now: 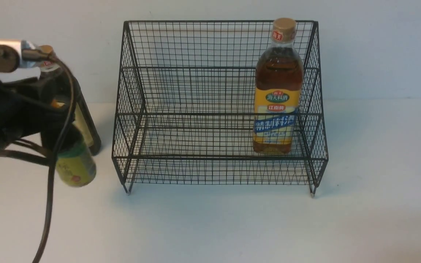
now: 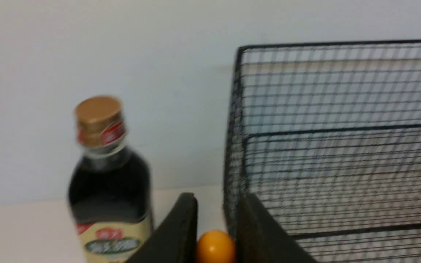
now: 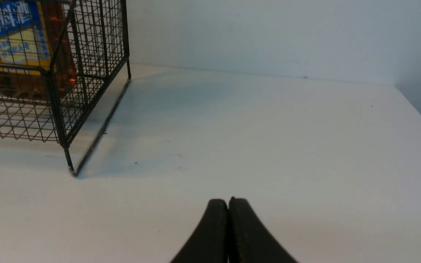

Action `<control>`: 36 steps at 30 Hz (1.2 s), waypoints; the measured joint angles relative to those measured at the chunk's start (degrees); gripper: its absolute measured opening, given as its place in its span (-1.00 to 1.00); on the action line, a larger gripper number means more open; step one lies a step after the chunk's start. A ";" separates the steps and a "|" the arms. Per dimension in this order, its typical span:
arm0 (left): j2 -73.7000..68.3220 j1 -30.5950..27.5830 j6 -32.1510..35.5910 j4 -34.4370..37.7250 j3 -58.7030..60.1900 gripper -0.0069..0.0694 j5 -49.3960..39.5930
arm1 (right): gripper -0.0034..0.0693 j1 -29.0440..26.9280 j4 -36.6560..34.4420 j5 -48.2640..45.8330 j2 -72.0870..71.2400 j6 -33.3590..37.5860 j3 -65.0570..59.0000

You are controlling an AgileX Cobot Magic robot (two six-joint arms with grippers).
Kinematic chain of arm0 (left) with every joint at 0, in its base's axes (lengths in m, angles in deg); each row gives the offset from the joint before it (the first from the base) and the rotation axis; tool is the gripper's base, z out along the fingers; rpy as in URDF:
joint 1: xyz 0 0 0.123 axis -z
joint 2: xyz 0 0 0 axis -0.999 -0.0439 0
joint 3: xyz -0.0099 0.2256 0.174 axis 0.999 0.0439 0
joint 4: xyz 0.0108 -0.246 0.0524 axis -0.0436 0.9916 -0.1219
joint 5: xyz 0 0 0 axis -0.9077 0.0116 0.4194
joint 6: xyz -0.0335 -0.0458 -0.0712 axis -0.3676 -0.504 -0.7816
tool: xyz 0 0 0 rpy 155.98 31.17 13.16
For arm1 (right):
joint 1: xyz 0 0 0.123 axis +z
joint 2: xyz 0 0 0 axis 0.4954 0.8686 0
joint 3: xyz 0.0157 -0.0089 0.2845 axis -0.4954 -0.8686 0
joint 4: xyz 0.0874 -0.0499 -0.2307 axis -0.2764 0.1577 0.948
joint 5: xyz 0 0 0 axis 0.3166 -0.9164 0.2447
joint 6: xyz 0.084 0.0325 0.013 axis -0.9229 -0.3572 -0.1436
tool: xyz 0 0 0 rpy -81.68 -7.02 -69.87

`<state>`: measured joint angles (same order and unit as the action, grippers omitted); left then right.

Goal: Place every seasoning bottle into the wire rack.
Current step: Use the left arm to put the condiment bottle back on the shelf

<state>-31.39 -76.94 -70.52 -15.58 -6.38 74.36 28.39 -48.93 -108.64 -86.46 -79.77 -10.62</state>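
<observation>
My left gripper (image 1: 55,106) is shut on the orange nozzle cap (image 2: 216,248) of the small yellow-green labelled seasoning bottle (image 1: 75,164), which hangs tilted just left of the wire rack (image 1: 214,157). Behind my left arm, on the table, stands the tall dark bottle with the cream label (image 2: 110,182), partly hidden in the front view. The tall amber bottle (image 1: 278,91) stands upright in the right end of the rack's lower tier and also shows through the mesh (image 3: 20,44). My right gripper (image 3: 228,200) is shut on nothing, low over bare table to the right of the rack (image 3: 86,54).
A black cable (image 1: 49,190) hangs from my left arm down to the table front. A white wall stands close behind the rack. The white table (image 3: 269,128) ends at a corner on the far right.
</observation>
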 joint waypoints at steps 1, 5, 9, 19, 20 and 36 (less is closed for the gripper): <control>-0.37 0.83 0.00 0.00 -0.82 -0.50 -0.06 | -0.95 0.00 0.00 0.00 0.00 0.00 0.00; -4.06 5.73 0.01 1.06 -4.83 -0.50 0.33 | -0.95 0.00 0.00 0.00 0.00 0.00 0.00; -8.60 8.04 0.01 2.43 -8.48 -0.50 0.72 | -0.95 0.00 0.00 0.00 0.00 0.00 0.00; -17.65 9.59 0.17 2.96 -15.10 -0.50 2.25 | -0.95 0.00 0.00 0.00 0.00 0.00 0.00; -17.78 9.59 0.17 2.96 -15.10 -0.50 2.25 | -0.95 0.00 0.00 0.00 0.00 0.00 0.00; -21.25 9.59 0.30 2.92 -15.14 -0.53 -10.76 | -0.95 0.00 0.00 0.00 0.00 -0.05 0.00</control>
<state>-52.64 -67.35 -70.23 -12.66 -21.52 63.60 28.39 -48.93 -108.64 -86.46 -79.83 -10.62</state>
